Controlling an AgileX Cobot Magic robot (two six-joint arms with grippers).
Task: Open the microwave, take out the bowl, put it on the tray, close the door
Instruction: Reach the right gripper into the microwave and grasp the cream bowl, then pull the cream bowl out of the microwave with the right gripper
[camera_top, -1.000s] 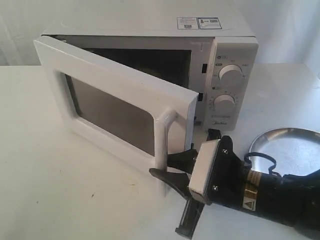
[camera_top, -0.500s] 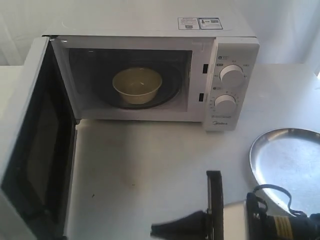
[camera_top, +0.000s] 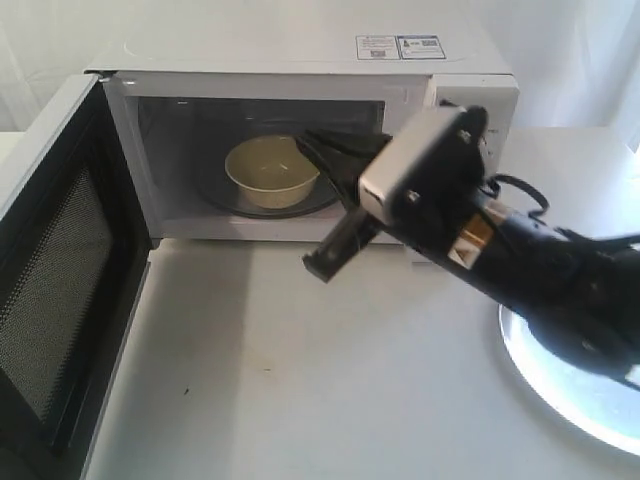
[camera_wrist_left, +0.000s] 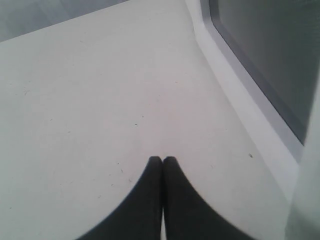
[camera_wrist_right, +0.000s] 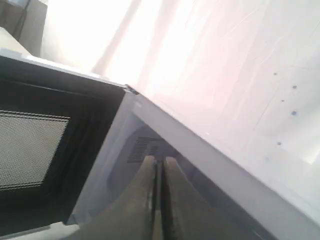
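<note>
While the right claw (camera_wrist_right: 158, 167) is pressed together, the round cream-white bowl (camera_top: 273, 172) sits inside the microwave (camera_top: 300, 58).

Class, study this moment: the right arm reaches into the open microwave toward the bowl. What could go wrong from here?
1. The right gripper is shut, close by the bowl; pushing on like that could shove the bowl instead of gripping it.
2. Its bulky wrist sits at the microwave opening and might knock the frame.
3. The left gripper is beside the open door; a stray move could swing it.
</note>
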